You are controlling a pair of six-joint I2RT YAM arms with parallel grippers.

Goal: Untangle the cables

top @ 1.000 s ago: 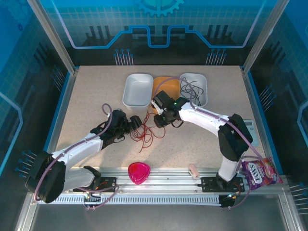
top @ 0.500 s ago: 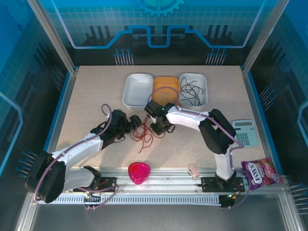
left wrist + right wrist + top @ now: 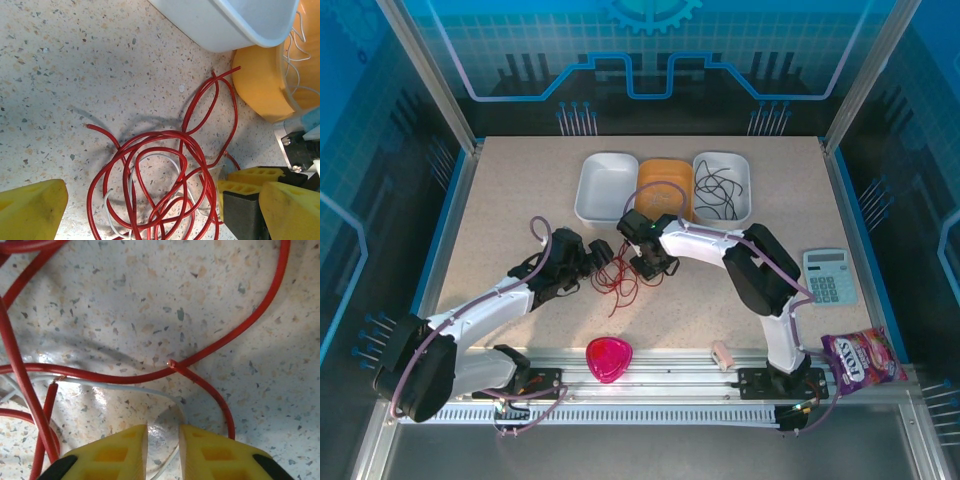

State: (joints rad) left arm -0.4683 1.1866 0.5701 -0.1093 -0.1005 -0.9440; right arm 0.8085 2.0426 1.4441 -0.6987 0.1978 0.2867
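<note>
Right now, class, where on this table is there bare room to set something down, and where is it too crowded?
Bare tabletop lies left of the empty white tray, and again between the white tray of black cables and the calculator. Crowded: the centre, where the left gripper and right gripper meet over the red cables.

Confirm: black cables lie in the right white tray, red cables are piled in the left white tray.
Wrong: the red cables lie on the table, not in the left white tray, as the top external view shows. The rest holds.
</note>
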